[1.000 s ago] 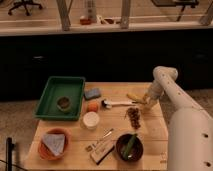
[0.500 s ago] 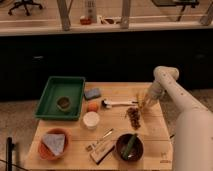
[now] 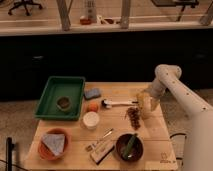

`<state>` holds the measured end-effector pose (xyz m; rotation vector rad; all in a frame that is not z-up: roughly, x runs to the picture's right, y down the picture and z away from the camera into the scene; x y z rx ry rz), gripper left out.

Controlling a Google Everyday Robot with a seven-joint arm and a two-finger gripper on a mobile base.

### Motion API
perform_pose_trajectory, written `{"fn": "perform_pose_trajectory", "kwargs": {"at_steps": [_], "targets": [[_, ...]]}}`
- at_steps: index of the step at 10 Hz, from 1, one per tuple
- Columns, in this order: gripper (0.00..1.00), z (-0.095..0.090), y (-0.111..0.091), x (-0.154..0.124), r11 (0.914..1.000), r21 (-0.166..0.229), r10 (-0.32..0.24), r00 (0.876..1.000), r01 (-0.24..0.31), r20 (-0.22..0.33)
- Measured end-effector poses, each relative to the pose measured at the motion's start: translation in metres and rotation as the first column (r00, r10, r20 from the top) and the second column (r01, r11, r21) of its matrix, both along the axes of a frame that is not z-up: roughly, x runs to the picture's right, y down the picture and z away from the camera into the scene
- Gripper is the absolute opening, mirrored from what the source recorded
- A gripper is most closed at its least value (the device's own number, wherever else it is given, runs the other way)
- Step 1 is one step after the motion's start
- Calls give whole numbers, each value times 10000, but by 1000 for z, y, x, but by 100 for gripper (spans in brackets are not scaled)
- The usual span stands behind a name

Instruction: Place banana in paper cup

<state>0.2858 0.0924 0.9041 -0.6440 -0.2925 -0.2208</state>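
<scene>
Hand (image 3: 145, 101) low over the bench (image 3: 156, 134) near the right edge, about mid-depth. Banana (image 3: 143, 109) directly at the hand, roughly upright; grip on it: cannot tell. Paper cup (image 3: 91, 120) upright near bench centre, well apart from the banana, just in front of an orange fruit (image 3: 92, 106). White-handled brush (image 3: 119, 103) lies between cup and hand. Green tray (image 3: 60, 97) at back-left corner.

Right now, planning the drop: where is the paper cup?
In the camera view the paper cup stands near the middle of the table, just below the orange fruit; the gripper is far right, by the banana.
</scene>
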Motion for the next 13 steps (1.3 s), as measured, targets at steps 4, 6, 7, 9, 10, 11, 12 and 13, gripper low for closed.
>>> {"fn": "perform_pose_trajectory", "kwargs": {"at_steps": [4, 6, 7, 9, 10, 11, 12, 13], "targets": [[80, 3, 0, -10, 9979, 250, -613, 9966, 600, 558], [80, 5, -2, -15, 9954, 354, -922, 9920, 895, 857], [80, 8, -1, -17, 9944, 320, -1030, 9898, 1003, 987], [79, 14, -1, -24, 9924, 193, -1231, 9847, 1216, 1232], [75, 19, -2, -26, 9920, 122, -1261, 9834, 1256, 1305], [55, 28, 0, -27, 9922, -26, -1229, 9829, 1244, 1375], [43, 33, 1, -26, 9924, -105, -1199, 9829, 1225, 1396], [33, 37, 3, -26, 9922, -175, -1198, 9826, 1235, 1421]]}}
